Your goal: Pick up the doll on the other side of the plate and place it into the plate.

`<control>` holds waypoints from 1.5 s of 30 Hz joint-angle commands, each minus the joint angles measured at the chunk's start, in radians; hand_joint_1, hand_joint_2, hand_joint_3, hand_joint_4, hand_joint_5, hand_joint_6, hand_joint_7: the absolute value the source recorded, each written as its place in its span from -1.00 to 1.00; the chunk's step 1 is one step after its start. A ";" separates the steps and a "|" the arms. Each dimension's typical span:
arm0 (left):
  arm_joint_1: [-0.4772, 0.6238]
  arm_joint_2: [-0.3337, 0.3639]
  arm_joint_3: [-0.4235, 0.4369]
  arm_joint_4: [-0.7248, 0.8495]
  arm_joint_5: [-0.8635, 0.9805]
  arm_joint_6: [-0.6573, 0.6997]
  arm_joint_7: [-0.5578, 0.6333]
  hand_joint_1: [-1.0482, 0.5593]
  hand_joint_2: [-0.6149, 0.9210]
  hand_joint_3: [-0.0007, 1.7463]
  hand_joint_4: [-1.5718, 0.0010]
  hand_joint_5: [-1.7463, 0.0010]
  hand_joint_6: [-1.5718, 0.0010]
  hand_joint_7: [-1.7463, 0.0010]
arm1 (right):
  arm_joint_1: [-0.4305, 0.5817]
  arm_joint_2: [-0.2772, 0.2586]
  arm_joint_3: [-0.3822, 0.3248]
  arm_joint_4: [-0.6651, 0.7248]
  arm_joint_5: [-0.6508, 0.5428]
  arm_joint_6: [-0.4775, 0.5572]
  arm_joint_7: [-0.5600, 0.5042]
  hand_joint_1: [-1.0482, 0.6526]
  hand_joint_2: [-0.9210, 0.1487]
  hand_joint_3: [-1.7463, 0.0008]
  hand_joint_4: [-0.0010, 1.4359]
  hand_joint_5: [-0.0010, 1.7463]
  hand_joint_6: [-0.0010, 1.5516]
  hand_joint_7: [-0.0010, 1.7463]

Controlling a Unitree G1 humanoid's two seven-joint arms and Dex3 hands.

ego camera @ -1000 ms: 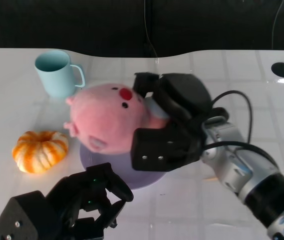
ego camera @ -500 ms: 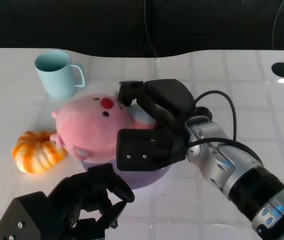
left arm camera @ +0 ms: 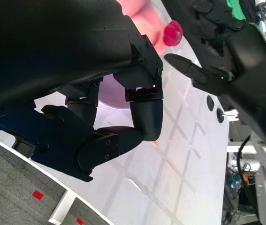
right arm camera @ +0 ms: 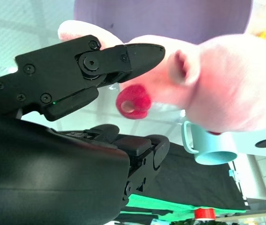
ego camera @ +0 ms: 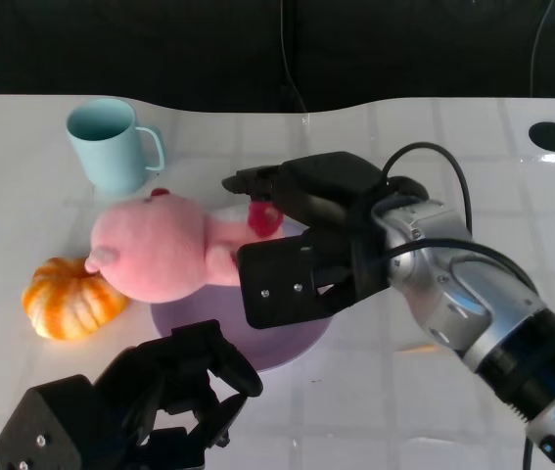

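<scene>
Fuzzy plush doll [ego camera: 155, 250], smooth matt plate [ego camera: 257, 338], glossy table [ego camera: 404, 147].

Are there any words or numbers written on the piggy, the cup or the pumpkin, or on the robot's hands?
None can be read.
Pink doll: no writing, only its face.
Blue cup: plain.
Orange pumpkin: plain.
Purple plate: plain.
Right hand and left hand: only screws and a tiny green light, no label.
</scene>
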 commanded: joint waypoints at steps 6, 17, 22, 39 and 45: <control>0.000 0.006 0.006 0.009 0.002 -0.009 0.011 -0.05 0.70 0.00 0.21 -1.00 0.23 -0.64 | 0.095 -0.098 -0.040 -0.210 0.027 -0.032 0.049 -0.82 -1.00 0.71 -0.76 -0.87 -0.75 -0.98; 0.001 0.001 0.008 0.002 -0.005 0.004 0.010 -0.05 0.72 -0.01 0.21 -1.00 0.23 -0.60 | 0.352 -0.228 -0.180 -0.515 0.140 -0.125 0.041 -0.66 -1.00 0.75 -0.56 -0.76 -0.56 -0.93; 0.000 0.001 0.008 0.003 -0.003 0.003 0.008 -0.05 0.72 -0.02 0.21 -1.00 0.23 -0.60 | 0.485 -0.261 -0.264 -0.598 0.210 -0.226 -0.027 -0.54 -1.00 0.84 -0.32 -0.62 -0.35 -0.87; 0.001 0.013 0.026 0.003 -0.009 -0.004 -0.001 -0.05 0.73 -0.03 0.23 -1.00 0.21 -0.62 | 0.867 -0.283 -0.504 -0.775 0.537 -0.173 0.022 0.34 -0.06 -0.51 0.11 0.89 0.09 0.37; 0.006 0.022 0.034 0.002 -0.025 -0.010 -0.009 -0.05 0.73 -0.04 0.22 -1.00 0.21 -0.61 | 0.928 -0.291 -0.514 -0.815 0.536 -0.157 0.030 0.37 0.06 -0.61 0.20 0.93 0.06 0.54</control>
